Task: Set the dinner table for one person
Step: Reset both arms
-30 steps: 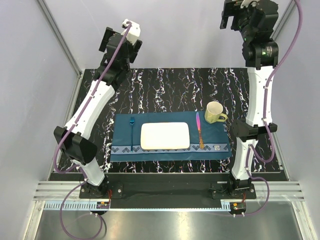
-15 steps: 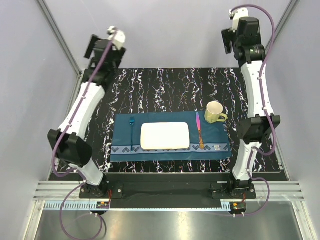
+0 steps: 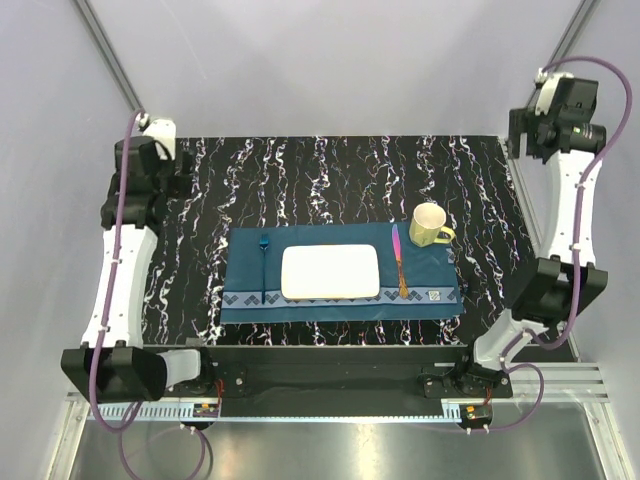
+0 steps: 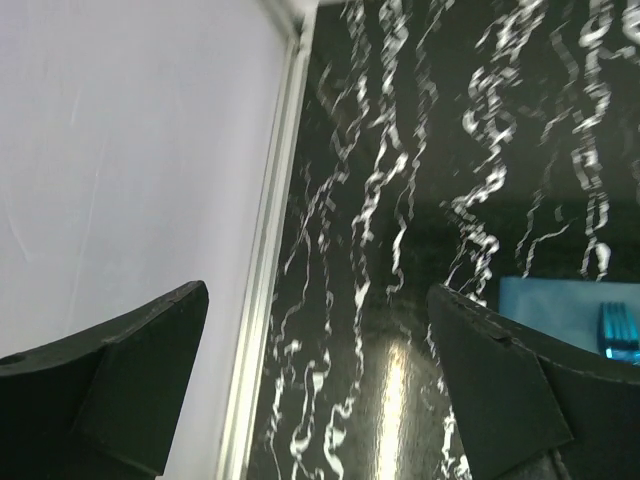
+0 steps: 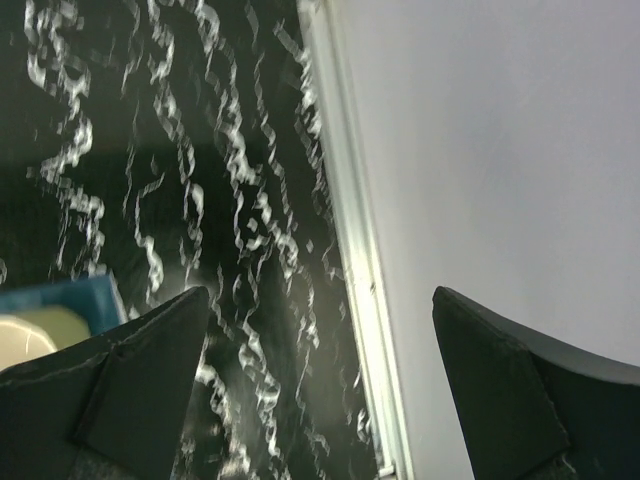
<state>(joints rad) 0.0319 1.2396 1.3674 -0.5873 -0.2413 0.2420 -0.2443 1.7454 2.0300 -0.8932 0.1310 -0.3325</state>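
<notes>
The dinner table (image 3: 330, 170) is a black top with white veins. On it lies a teal placemat (image 3: 340, 303) bearing a white rectangular plate (image 3: 330, 272), a blue fork (image 3: 264, 262) to the plate's left, a pink-and-orange knife (image 3: 399, 262) to its right and a pale yellow mug (image 3: 430, 225) at the mat's far right corner. My left gripper (image 3: 140, 165) hangs open over the table's left edge. My right gripper (image 3: 548, 125) hangs open over the right edge. Neither holds anything. In the wrist views the left gripper (image 4: 318, 300) and right gripper (image 5: 320, 300) have wide, empty gaps.
Grey enclosure walls (image 3: 60, 150) with metal rails (image 4: 268, 240) border the table on both sides and at the back. The left wrist view catches the mat's corner (image 4: 550, 305) and the fork's tines (image 4: 620, 332). The right wrist view catches the mat (image 5: 75, 295) and mug (image 5: 30, 335).
Both arms have swung outward from above the table's far side, the left one to the left edge and the right one to the right edge. The tableware has not moved.
</notes>
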